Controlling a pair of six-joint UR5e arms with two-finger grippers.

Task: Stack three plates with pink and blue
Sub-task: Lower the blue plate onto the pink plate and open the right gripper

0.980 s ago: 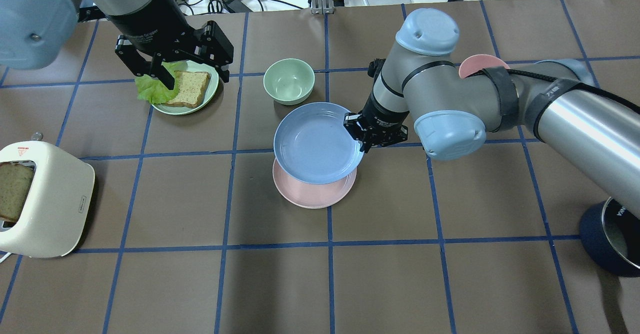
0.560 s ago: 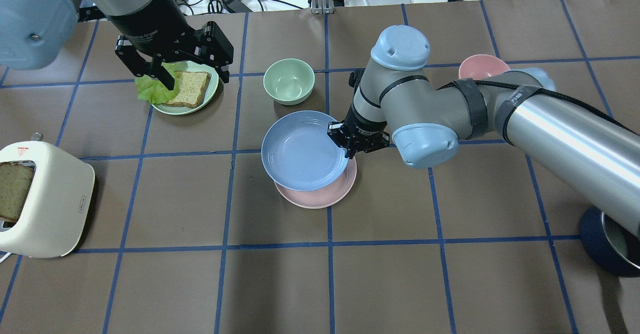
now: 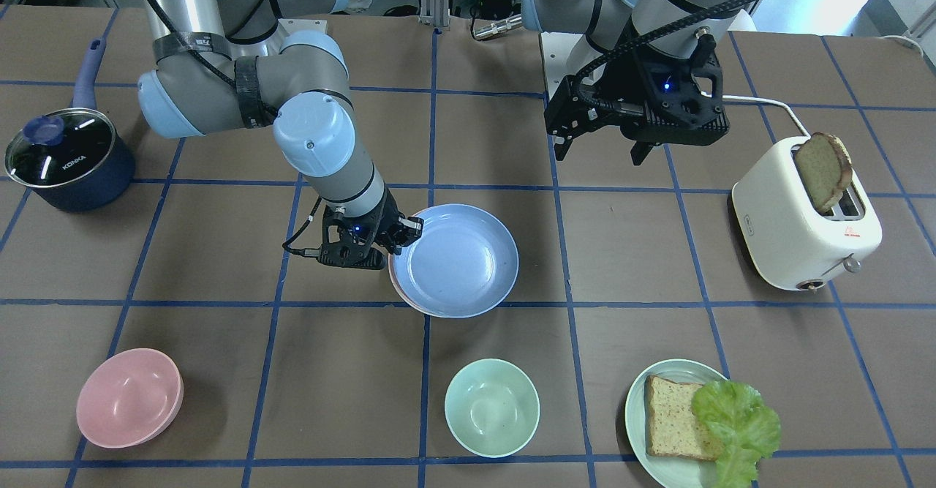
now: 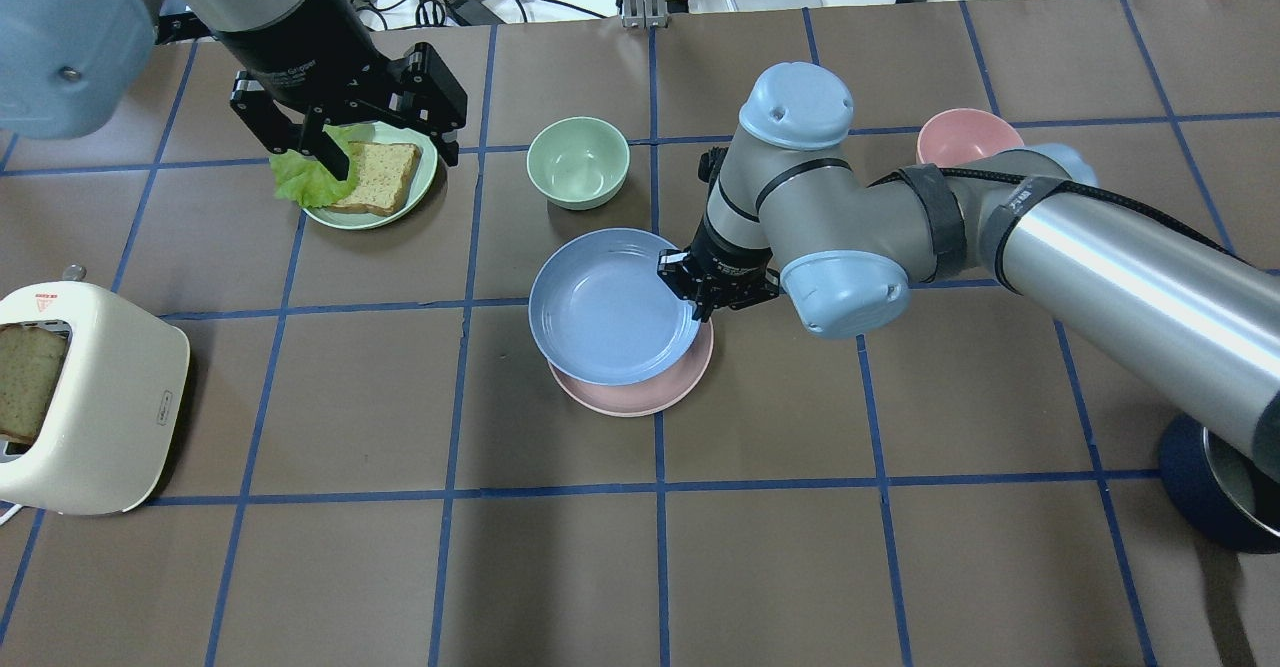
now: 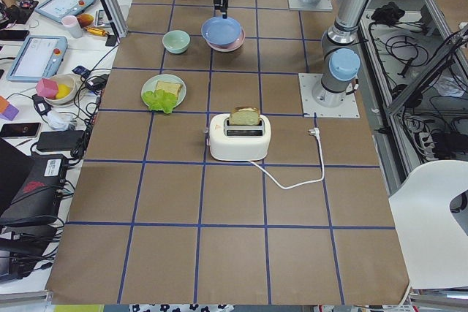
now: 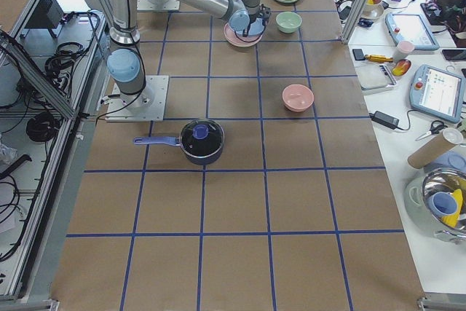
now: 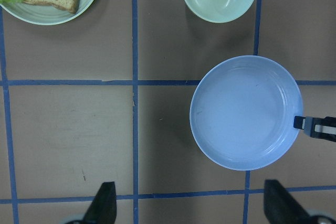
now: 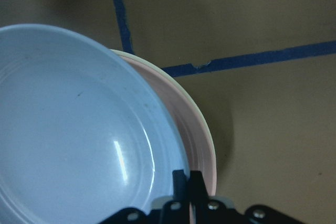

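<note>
My right gripper (image 4: pixel 697 295) is shut on the right rim of the light blue plate (image 4: pixel 610 307) and holds it tilted just over the pale pink plate (image 4: pixel 640 397) in the middle of the table. The blue plate sits slightly off-centre, toward the left and far side of the pink one. In the right wrist view the right gripper (image 8: pixel 186 179) pinches the blue rim (image 8: pixel 79 129), with the pink plate (image 8: pixel 189 124) below. A thin cream-white plate edge (image 8: pixel 209 129) shows under the pink one. My left gripper (image 4: pixel 390 147) is open and empty high above bare table.
A pale green plate (image 4: pixel 424 175) with bread and lettuce lies at the far left. A mint bowl (image 4: pixel 578 162) stands just beyond the stack, and a pink bowl (image 4: pixel 968 137) is at the far right. A toaster (image 4: pixel 85 397) is at the left and a dark blue pot (image 4: pixel 1215 487) at the right edge.
My right gripper has carried the blue plate left and toward the near side, over the pink plate, and lowered it. The left arm has not moved.
</note>
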